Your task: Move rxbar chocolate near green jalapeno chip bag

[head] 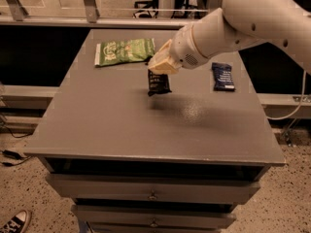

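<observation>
Pinched in the gripper (159, 71), the rxbar chocolate (159, 83) hangs above the desk (121, 130) near the green jalapeno chip bag (125, 51) (only setting down seems left).

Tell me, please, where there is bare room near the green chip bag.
Bare strip in front of the green jalapeno chip bag, left of the gripper holding the rxbar chocolate; the table's near half is free. Bare too beside the blue bar.

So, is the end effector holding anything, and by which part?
Yes. The end effector, over the table, grips the rxbar chocolate by its upper end.
</observation>
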Motion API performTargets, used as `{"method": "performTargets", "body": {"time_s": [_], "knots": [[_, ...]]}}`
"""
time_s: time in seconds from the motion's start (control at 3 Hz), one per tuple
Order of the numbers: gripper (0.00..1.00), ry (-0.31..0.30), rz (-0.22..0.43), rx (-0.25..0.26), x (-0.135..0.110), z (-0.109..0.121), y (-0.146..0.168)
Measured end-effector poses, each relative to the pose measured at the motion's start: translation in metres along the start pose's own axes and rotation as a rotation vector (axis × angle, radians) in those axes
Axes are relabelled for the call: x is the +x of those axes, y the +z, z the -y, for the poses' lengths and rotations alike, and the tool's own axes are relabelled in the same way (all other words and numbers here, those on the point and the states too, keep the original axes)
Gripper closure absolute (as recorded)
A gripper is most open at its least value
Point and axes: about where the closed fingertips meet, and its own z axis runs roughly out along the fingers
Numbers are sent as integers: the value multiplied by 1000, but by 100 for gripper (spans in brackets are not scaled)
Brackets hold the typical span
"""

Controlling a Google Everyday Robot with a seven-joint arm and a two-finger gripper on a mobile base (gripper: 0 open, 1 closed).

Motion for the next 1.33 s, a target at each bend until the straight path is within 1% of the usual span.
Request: {"method": "performTargets", "body": {"time_s": [0.33, 0.67, 1.0, 1.33], "knots": [[100, 21, 41, 90, 8, 43, 8], [100, 54, 58, 177, 20, 78, 24], [100, 76, 68, 230, 27, 100, 34], [100, 108, 69, 266, 37, 123, 49]]}}
